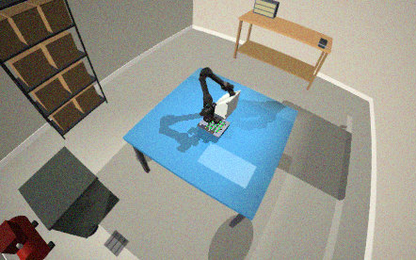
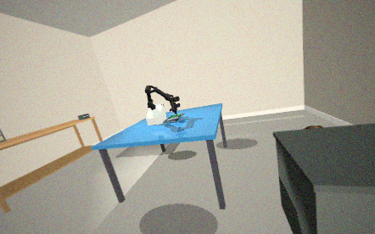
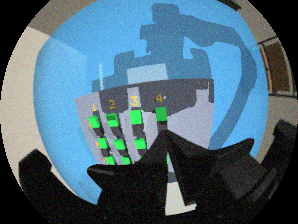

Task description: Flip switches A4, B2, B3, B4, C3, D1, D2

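The grey switch panel (image 1: 206,129) (image 3: 192,120) lies on the blue table. Its column numbers 1 to 4 show in the wrist view. Row A's green ends show at A1 (image 3: 94,121), A2 (image 3: 113,120), A3 (image 3: 135,117) and A4 (image 3: 161,114). B1 (image 3: 102,143), B2 (image 3: 119,144) and B3 (image 3: 140,144) also show. My gripper (image 3: 164,133) (image 2: 176,112) is shut and empty, low over the panel, its tips appearing just below A4 in the wrist view. It hides B4, most of row C and row D. Contact cannot be told.
A white block-like object (image 1: 227,105) (image 2: 155,115) stands beside the panel, near the arm's base. The blue table (image 1: 175,160) (image 2: 128,136) carries a pale rectangle (image 1: 227,166) and the arm's shadow. A wooden bench, shelving and a dark cabinet stand away from the table.
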### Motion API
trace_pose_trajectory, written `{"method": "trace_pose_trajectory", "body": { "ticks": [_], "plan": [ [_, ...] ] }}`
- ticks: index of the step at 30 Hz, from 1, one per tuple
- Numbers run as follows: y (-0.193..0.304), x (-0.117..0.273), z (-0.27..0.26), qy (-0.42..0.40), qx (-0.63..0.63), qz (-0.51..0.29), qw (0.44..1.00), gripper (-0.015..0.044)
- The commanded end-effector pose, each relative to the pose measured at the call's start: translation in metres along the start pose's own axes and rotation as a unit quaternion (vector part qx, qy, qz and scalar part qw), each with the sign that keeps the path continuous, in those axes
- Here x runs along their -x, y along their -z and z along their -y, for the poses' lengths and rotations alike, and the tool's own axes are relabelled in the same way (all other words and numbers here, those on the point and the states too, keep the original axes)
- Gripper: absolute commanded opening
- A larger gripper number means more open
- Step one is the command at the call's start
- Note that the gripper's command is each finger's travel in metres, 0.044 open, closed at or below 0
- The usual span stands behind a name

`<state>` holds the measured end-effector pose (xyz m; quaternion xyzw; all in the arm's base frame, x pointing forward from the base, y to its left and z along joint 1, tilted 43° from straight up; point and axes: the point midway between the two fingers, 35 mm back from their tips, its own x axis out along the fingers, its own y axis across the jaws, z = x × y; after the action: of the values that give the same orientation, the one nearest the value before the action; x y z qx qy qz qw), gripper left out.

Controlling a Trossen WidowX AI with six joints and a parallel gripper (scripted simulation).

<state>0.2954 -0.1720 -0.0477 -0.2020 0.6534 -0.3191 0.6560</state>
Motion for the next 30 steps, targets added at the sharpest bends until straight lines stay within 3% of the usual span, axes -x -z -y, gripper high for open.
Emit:
{"method": "trace_pose_trajectory", "body": {
  "ticks": [1,30],
  "plan": [
    [0.0012,-0.0053,-0.0001,0.001,0.003,-0.001,1.0,0.0],
    [0.0016,-0.0136,0.0,0.001,0.003,-0.001,1.0,0.0]
  ]
}}
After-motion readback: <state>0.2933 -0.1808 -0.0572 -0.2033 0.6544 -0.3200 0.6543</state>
